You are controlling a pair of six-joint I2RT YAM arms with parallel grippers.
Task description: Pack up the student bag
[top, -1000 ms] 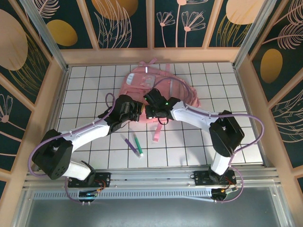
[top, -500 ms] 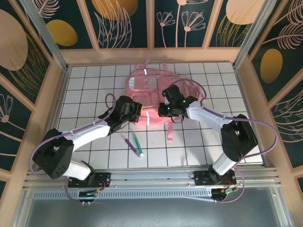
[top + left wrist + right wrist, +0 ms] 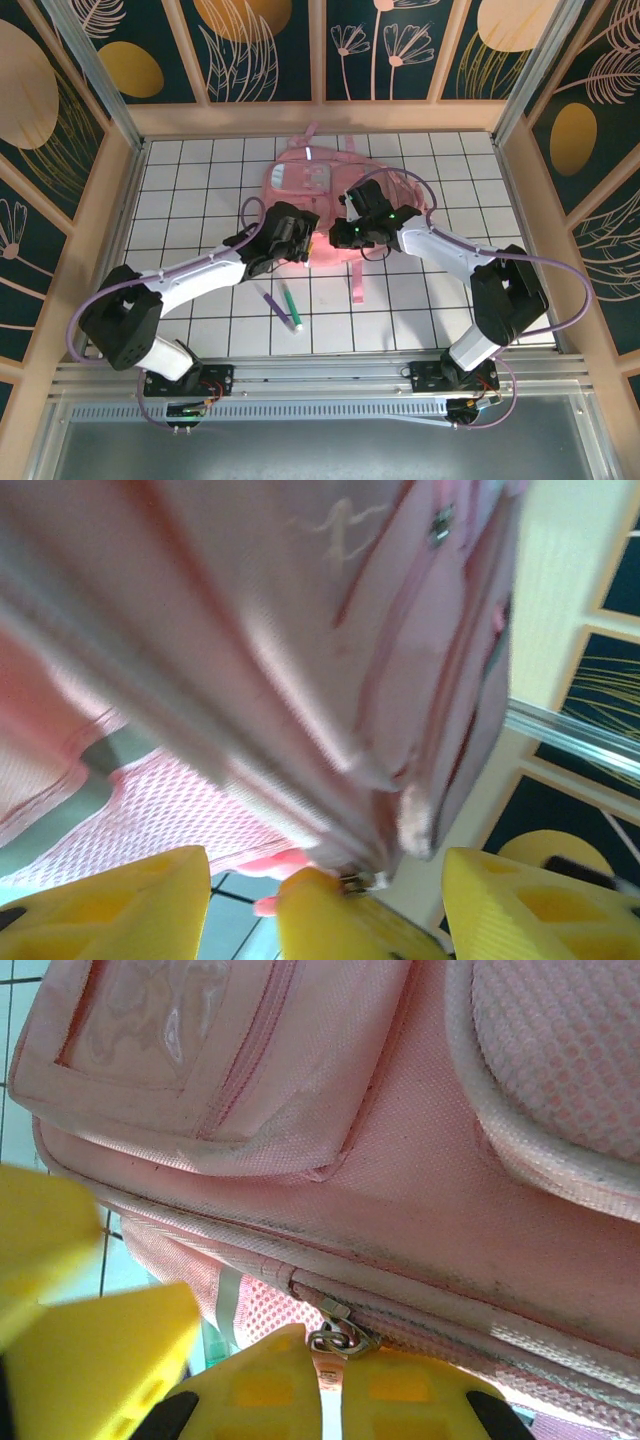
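Pink student bag [image 3: 300,182], mesh-padded, 1 strap [image 3: 357,283] trailing; zipper [image 3: 335,1340] seemingly shut.

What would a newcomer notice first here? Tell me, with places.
The big pink student bag sits at the far middle of the table. At its near edge the right hand is shut on the zipper pull, while the left hand stands open against the fabric. Two markers lie nearer the robot.

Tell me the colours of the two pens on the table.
Left pen purple, right pen green; clearest in the top external view.
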